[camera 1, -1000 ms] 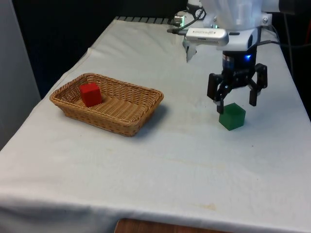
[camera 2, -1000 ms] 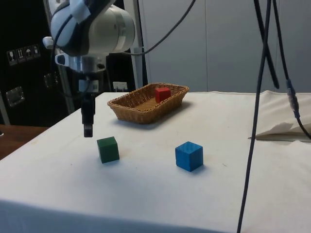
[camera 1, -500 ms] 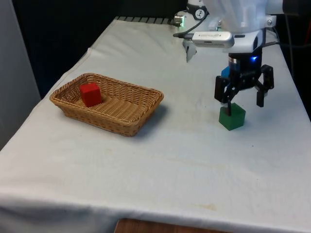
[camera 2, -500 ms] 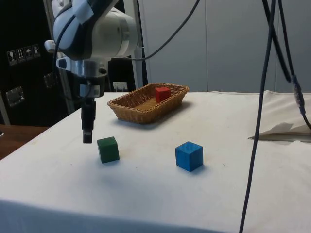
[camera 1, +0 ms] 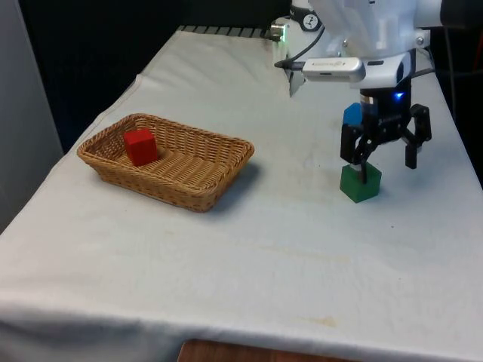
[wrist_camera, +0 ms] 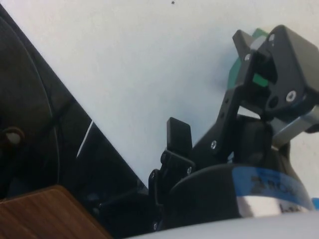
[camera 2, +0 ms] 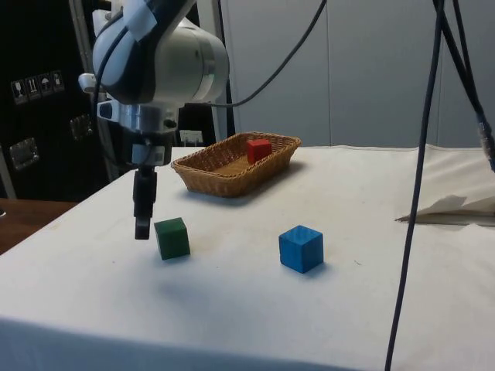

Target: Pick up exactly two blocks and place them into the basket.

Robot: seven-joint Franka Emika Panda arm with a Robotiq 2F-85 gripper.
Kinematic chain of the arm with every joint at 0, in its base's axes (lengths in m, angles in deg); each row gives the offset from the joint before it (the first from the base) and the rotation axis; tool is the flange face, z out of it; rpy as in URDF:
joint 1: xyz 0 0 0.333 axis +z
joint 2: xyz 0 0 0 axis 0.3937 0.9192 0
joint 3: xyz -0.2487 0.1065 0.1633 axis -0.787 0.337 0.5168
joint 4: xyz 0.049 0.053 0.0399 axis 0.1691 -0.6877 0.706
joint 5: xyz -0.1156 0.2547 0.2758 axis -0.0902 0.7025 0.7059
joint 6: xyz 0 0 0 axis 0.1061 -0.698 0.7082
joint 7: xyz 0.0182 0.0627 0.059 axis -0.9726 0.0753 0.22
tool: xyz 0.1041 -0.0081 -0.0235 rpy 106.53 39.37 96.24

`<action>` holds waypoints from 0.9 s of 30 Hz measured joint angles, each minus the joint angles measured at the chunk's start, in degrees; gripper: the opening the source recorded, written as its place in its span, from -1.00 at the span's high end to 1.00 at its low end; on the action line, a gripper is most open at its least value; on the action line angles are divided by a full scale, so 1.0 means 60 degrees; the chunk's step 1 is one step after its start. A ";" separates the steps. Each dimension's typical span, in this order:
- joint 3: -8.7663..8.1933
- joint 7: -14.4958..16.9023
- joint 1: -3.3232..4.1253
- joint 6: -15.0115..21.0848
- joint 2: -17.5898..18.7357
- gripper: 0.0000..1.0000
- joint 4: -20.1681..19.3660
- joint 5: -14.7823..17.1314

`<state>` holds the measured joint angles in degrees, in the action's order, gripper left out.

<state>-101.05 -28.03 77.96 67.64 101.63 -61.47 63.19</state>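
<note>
Front view, your black two-finger gripper (camera 1: 385, 160) spread wide, small green cube (camera 1: 360, 182) just beneath, blue cube (camera 2: 301, 248) beyond.

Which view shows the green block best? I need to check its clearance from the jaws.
The side view: the green block sits whole, beside the gripper. In the front view the gripper overlaps the block's top; the wrist view catches a green sliver behind one finger.
</note>
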 measured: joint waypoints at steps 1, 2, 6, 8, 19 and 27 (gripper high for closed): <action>0.0000 0.0000 0.0000 0.0000 0.0000 -1.00 0.0000 0.0000; 0.0067 0.0029 -0.0076 0.0029 0.0010 -1.00 0.0000 0.0000; 0.0153 0.0134 -0.0239 0.0029 0.0048 -1.00 0.0000 0.0000; 0.0220 0.0181 -0.0325 0.0048 0.0067 -1.00 0.0000 0.0000; 0.0583 0.0277 -0.0640 0.0325 0.0248 -1.00 0.0029 0.0000; 0.0859 0.0411 -0.0697 0.0688 0.0201 -1.00 -0.0267 0.0000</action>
<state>-95.89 -25.57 73.78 71.77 102.83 -63.07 63.19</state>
